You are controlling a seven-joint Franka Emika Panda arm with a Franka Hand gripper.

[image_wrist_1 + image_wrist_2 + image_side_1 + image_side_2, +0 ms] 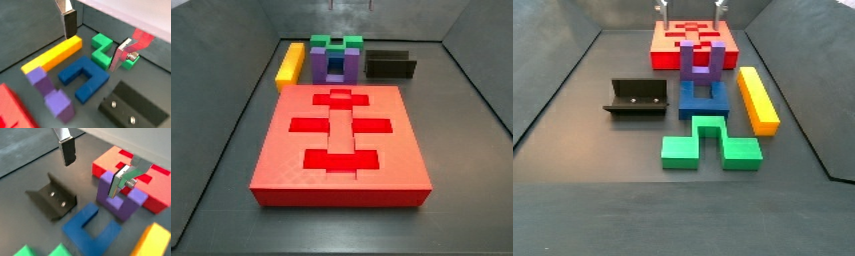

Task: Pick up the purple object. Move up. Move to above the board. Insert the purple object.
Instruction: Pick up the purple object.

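The purple object [699, 62] is a U-shaped block standing upright on the dark floor between the board [694, 40] and a blue block; it also shows in both wrist views [50, 92] [120, 195] and in a side view [334, 65]. The board is a large red slab with darker cross and bar cut-outs [338, 140], and its edge shows in both wrist views [13, 107] [107, 163]. My gripper [97, 39] [93, 168] hangs above the cluster of blocks, clear of them. Its fingers [69, 22] [119, 183] are wide apart with nothing between them.
A blue notched block [704, 97] lies next to the purple object, a green block [710, 145] beyond it, and a long yellow bar [758, 98] beside them. The fixture [637, 97] stands on the blocks' other side. Dark tray walls [225, 150] surround the floor.
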